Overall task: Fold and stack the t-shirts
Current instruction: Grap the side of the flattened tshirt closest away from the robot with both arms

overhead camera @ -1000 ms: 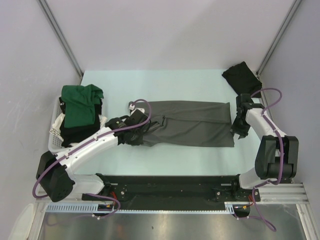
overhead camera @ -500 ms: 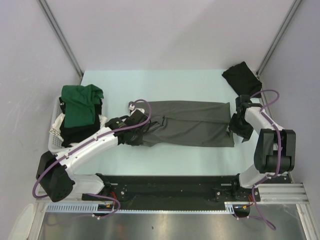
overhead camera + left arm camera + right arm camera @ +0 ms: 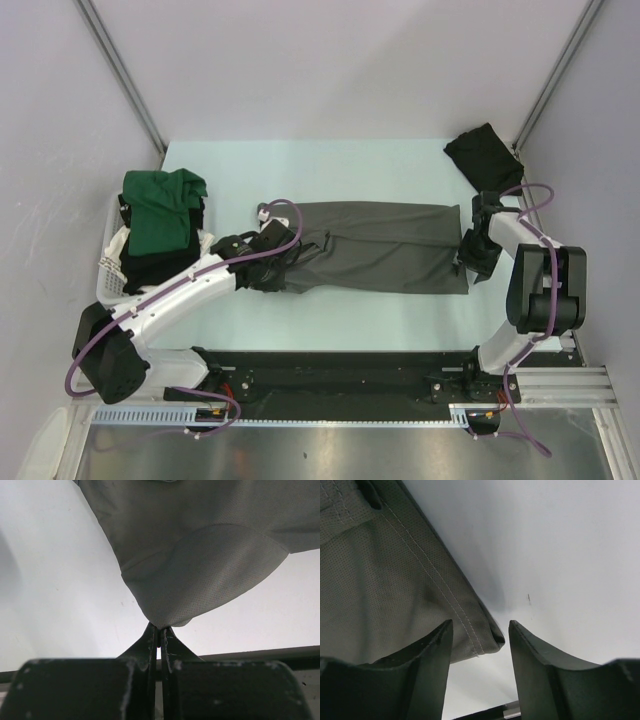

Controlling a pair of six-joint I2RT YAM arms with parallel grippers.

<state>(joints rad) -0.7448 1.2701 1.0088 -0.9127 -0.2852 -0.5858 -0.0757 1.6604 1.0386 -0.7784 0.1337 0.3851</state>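
The soft dark grey cloth t-shirt (image 3: 385,248) lies long and flat on the pale worktop (image 3: 300,170), one end pinched tight between the closed left jaws, while a stitched corner of its other end sits loose between the open right jaws.

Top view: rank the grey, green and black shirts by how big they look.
1. Grey shirt, spread flat.
2. Green shirt, heaped on the basket.
3. Black shirt, bunched up.
Green and black look close in size, so their order is unsure.
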